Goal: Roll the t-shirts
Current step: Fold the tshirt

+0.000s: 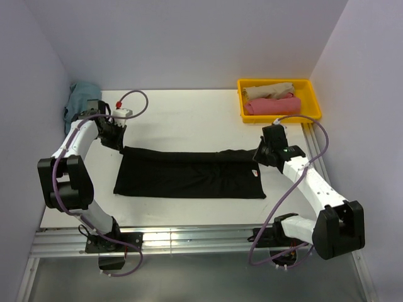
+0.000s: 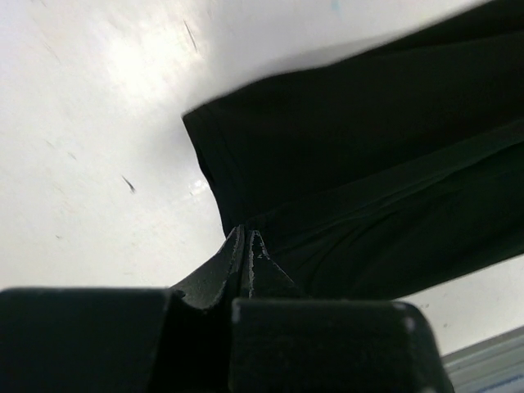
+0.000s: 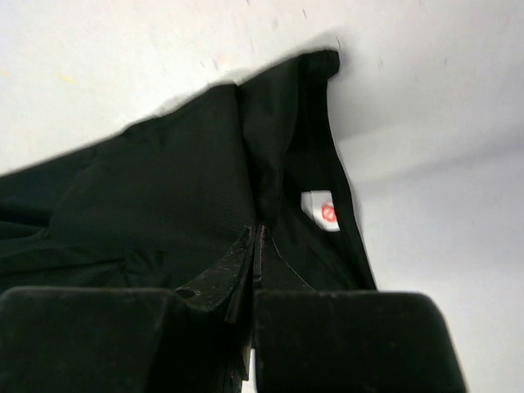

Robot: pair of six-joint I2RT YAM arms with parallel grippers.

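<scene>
White table [image 1: 189,116] bears the black shirt [image 1: 189,176], a long band across its middle. Your left gripper [image 1: 118,142] and right gripper [image 1: 262,155] each clamp a far corner; folding seems in hand, so next let go of both corners

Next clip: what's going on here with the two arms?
Both arms are working one black t-shirt, folded into a long band. The left gripper pinches its far-left corner, the right gripper its far-right corner by the neck label. It is not yet rolled. A beige rolled shirt and a pink rolled shirt lie in the yellow tray.
</scene>
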